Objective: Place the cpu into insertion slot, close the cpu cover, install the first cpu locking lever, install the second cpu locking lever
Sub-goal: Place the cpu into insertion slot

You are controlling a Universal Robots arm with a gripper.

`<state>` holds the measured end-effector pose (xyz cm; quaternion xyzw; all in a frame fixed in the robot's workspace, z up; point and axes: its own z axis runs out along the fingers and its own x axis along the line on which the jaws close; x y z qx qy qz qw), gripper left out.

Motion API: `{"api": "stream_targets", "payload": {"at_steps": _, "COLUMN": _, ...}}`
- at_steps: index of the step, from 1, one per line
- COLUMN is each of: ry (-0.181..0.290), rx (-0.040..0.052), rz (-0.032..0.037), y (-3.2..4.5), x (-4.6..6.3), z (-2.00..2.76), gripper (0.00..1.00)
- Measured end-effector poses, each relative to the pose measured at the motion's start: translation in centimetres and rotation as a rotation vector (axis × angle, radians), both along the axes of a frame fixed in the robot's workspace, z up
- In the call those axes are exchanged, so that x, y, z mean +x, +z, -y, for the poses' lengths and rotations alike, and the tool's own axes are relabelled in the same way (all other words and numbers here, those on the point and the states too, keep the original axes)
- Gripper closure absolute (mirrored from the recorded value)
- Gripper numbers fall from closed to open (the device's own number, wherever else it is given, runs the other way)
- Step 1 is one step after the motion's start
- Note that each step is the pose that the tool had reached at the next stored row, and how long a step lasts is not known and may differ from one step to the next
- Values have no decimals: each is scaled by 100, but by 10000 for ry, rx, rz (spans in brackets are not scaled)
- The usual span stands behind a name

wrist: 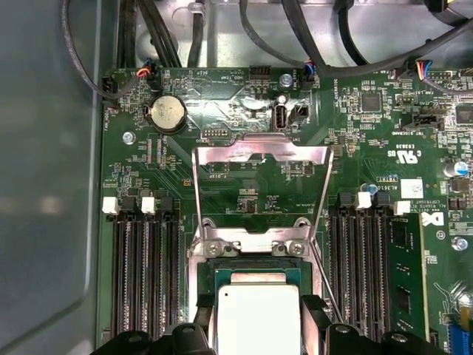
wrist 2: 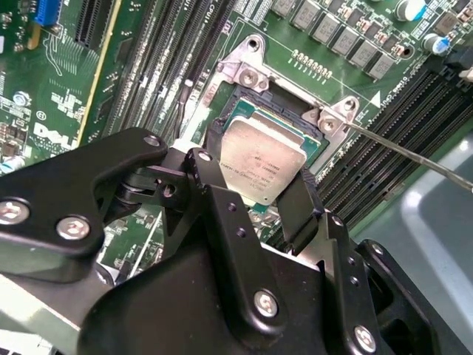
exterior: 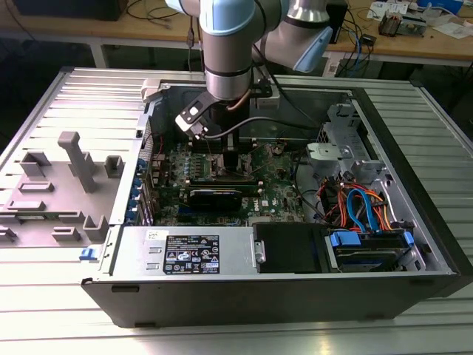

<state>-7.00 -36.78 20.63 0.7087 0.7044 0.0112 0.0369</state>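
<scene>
One arm (exterior: pixel 229 52) dips into the open computer case (exterior: pixel 414 222) in the exterior view, gripper (exterior: pixel 224 151) over the motherboard (exterior: pixel 284 196). In the second wrist view, its fingers (wrist 2: pixel 295 207) clamp the cpu (wrist 2: pixel 264 159) (silvery face up) at the insertion slot (wrist 2: pixel 247 103). In the first wrist view, the cpu cover (wrist: pixel 259 151) stands flipped open.

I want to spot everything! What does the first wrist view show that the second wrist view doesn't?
First wrist view: the cpu cover open, plus a round coin battery. Second wrist view: a row of small grey square components near the insertion slot. Both: the gripper pinching the cpu at that slot, with memory slots alongside.
</scene>
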Motion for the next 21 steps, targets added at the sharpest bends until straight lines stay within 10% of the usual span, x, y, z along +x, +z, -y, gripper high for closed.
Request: {"api": "stream_targets", "payload": {"at_steps": 21, "ry": 73, "rx": 52, "rz": -1, "y": -95, "x": -1, "z": 1, "gripper": 46}}
